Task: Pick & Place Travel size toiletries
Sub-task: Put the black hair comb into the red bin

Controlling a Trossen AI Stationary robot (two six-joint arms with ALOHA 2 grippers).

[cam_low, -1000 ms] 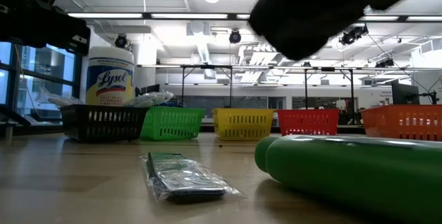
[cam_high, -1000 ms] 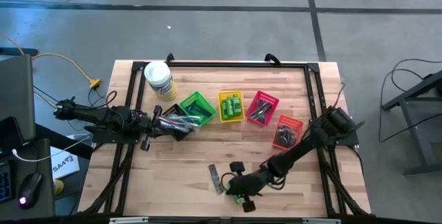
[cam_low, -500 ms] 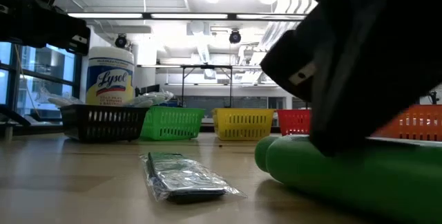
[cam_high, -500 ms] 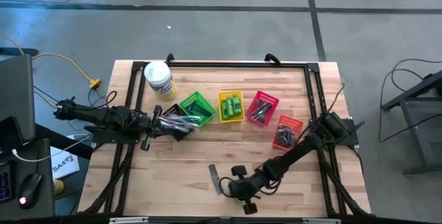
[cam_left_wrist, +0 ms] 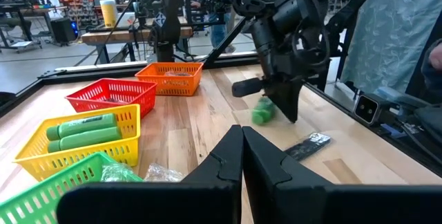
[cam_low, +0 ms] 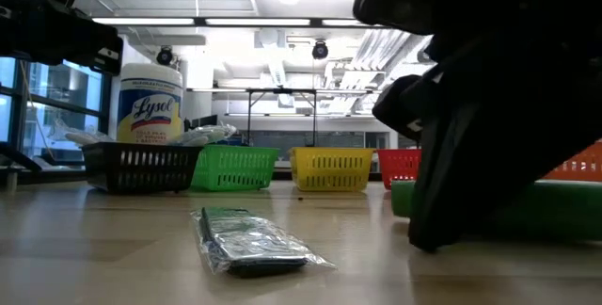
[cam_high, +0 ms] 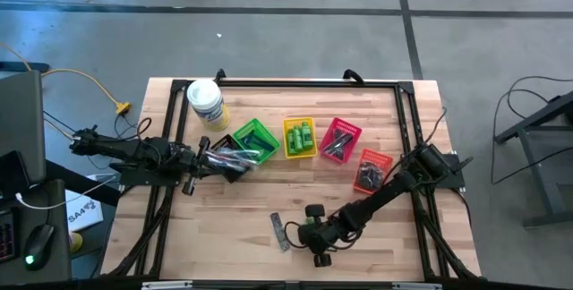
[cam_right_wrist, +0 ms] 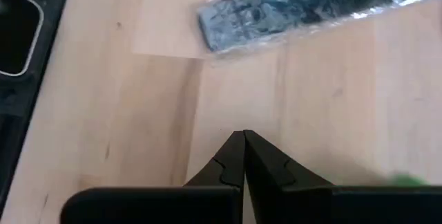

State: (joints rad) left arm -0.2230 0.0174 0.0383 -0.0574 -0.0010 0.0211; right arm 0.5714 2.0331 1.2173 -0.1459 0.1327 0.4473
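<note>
My right claw (cam_right_wrist: 243,135) is closed, empty, low over the surface (cam_high: 242,200); green bottle (cam_left_wrist: 262,110) just beside it; wrapped comb (cam_right_wrist: 304,6) nearby.

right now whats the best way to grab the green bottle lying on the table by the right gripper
Grip the green bottle across the middle of its round body, coming straight down from above. It lies on its side on the table, so the long sides are free. The right gripper is shut beside it and would probably need to open and shift over first; the wrapped comb lies well apart.
</note>
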